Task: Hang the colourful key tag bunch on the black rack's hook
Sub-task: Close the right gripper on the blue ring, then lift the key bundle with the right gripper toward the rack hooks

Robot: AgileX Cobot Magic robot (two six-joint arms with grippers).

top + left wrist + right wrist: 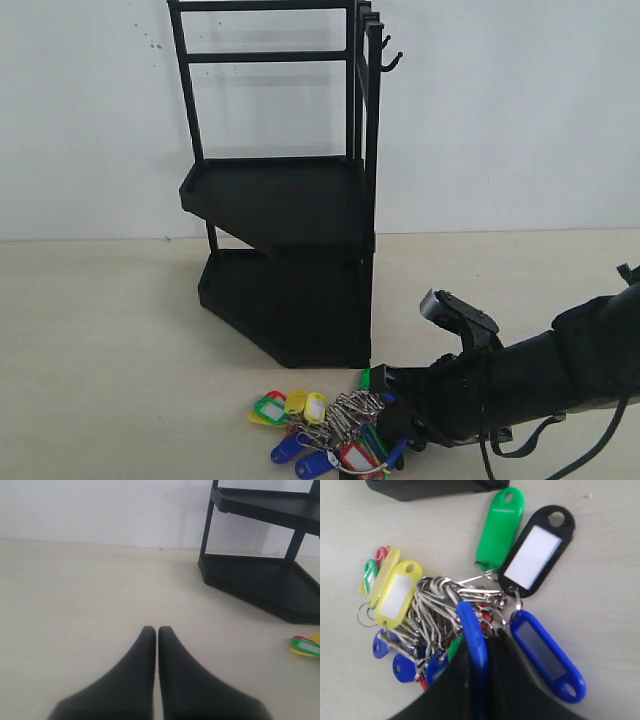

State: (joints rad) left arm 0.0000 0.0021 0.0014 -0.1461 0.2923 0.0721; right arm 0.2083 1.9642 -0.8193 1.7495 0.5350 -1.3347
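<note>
The colourful key tag bunch (325,435) lies on the table in front of the black rack (285,210). In the right wrist view its yellow, green, black and blue tags fan out from silver rings (440,605). My right gripper (482,647) is shut on the bunch's blue-coated loop (470,630), which stands between its two fingers. In the exterior view that gripper (395,430) sits at the bunch's right edge, low over the table. A hook (390,62) juts from the rack's top right. My left gripper (157,630) is shut on nothing over bare table.
The rack's lower tray (260,582) stands close behind the bunch. A white wall (520,110) runs behind the table. One yellow and green tag (306,646) shows at the edge of the left wrist view.
</note>
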